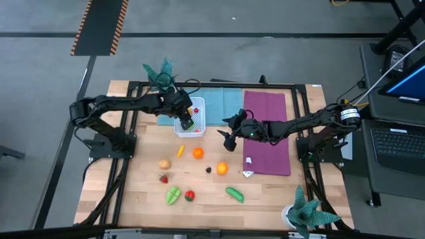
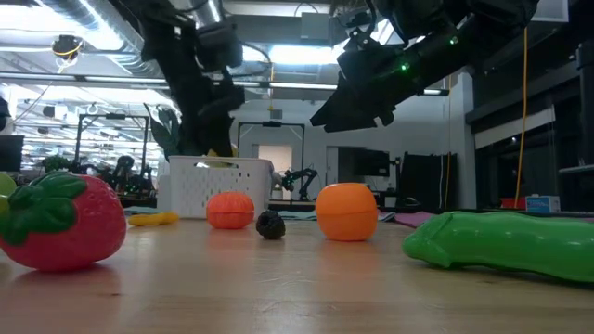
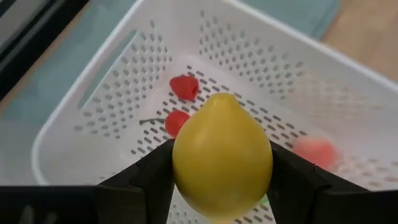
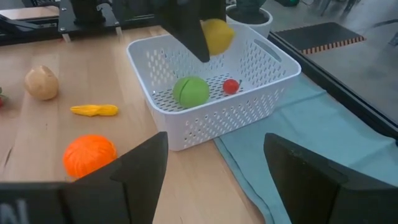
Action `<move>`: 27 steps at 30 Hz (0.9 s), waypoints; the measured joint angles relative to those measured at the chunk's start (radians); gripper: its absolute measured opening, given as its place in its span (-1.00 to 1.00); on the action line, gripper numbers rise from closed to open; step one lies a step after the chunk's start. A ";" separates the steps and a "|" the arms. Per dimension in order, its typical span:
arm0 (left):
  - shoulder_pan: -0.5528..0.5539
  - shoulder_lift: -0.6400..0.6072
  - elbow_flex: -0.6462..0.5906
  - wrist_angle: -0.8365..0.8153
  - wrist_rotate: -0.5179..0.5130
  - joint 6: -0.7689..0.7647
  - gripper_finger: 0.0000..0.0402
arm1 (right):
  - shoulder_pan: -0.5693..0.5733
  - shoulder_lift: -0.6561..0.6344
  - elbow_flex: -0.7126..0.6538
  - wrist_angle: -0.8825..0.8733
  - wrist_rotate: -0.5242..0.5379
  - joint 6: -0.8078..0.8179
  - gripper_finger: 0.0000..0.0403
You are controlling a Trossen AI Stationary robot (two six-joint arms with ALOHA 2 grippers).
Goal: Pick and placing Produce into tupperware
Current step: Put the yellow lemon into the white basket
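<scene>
Two dark fingers of the left gripper [image 3: 221, 186] are pinching a smooth yellow lemon [image 3: 222, 155] above the perforated white basket [image 1: 189, 119]; right gripper [image 1: 229, 131] is waiting spread beside the basket, over the wooden table [image 1: 265, 192].

In the left wrist view, the lemon [image 3: 222, 164] hides much of the tupperware [image 3: 118, 74] floor. A pink item [image 3: 315, 151] there is too blurred to identify. In the low view, the frame edge cuts off the strawberry [image 2: 58, 221] and cucumber [image 2: 506, 243].
</scene>
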 joint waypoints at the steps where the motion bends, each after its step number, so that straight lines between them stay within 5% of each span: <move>1: 0.001 0.014 0.000 0.011 -0.003 0.002 -0.01 | 0.000 0.000 0.000 0.000 0.000 0.000 0.33; 10: 0.008 0.099 0.000 0.046 -0.016 0.033 -0.01 | 0.000 0.000 0.000 -0.007 0.000 0.000 0.33; 16: 0.008 0.100 0.000 0.044 -0.134 0.034 0.04 | 0.000 0.000 0.000 -0.008 0.000 0.000 0.33; 27: 0.008 0.100 0.000 0.044 -0.139 0.034 0.06 | 0.000 0.000 0.000 -0.008 0.000 0.000 0.33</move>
